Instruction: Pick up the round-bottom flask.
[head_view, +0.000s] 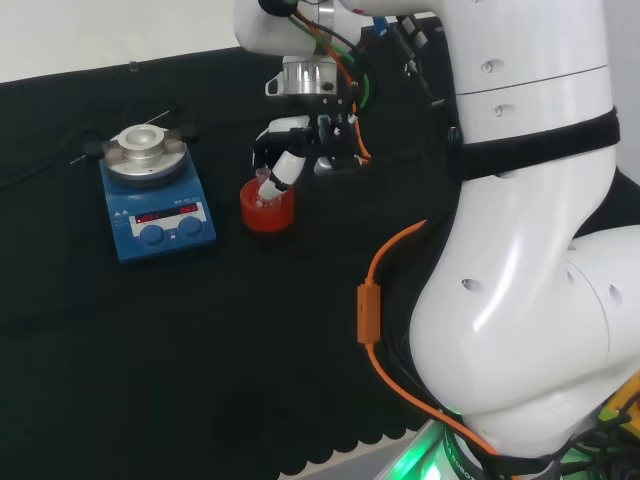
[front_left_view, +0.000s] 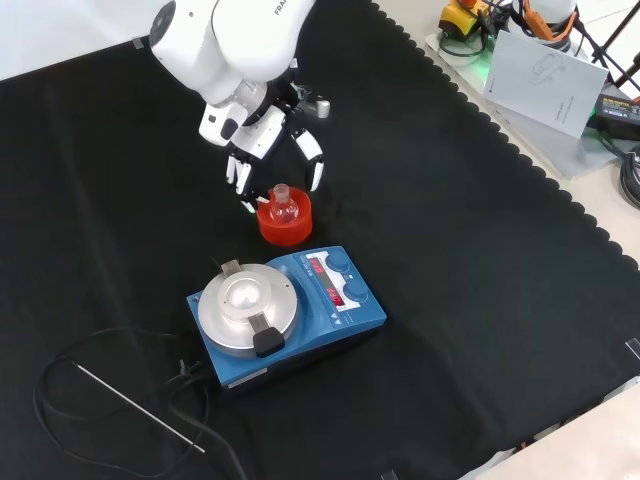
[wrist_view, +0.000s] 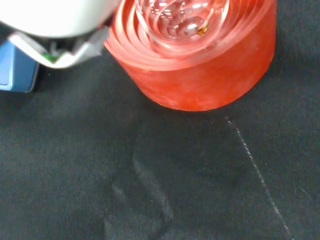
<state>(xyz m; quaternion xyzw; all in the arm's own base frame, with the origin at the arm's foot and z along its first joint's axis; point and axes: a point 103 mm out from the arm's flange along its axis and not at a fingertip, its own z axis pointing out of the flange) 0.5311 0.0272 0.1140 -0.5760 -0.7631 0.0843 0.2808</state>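
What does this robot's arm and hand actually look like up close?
The arm is built of big, rounded, glossy white links with a dark band between sections. An orange cable runs along its side, with more thin wires near the wrist. At its end sits a hand with black and white fingers and a thumb, much like a person's.

The stand (front_left_view: 284, 225) is red with ribs, and the flask (front_left_view: 283, 203) in it is clear. The stirrer (front_left_view: 300, 310) is blue with a silver plate. The surface (front_left_view: 480, 300) is black, and the hand (front_left_view: 262, 150) is black and white.
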